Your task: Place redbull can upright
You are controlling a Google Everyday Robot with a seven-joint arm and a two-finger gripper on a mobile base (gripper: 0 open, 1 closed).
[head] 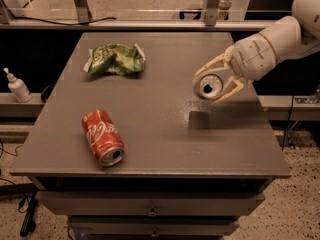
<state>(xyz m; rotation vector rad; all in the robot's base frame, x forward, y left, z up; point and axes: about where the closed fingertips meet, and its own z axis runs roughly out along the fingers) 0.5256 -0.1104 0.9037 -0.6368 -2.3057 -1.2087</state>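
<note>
Worktop (165,44) carries one red cola can (102,137) lying on its side nearest, then one redbull can (208,87) tilted above its right side, the gripper (205,88) fingers (212,66) clamped around it, and farthest one crumpled green bag (115,59).

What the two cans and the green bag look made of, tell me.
Redbull can, held in the gripper over the right of the table: metal, shiny silver top. Red can, lying down: painted metal, bright rim. Green bag: likely thin crinkled plastic or foil.
</note>
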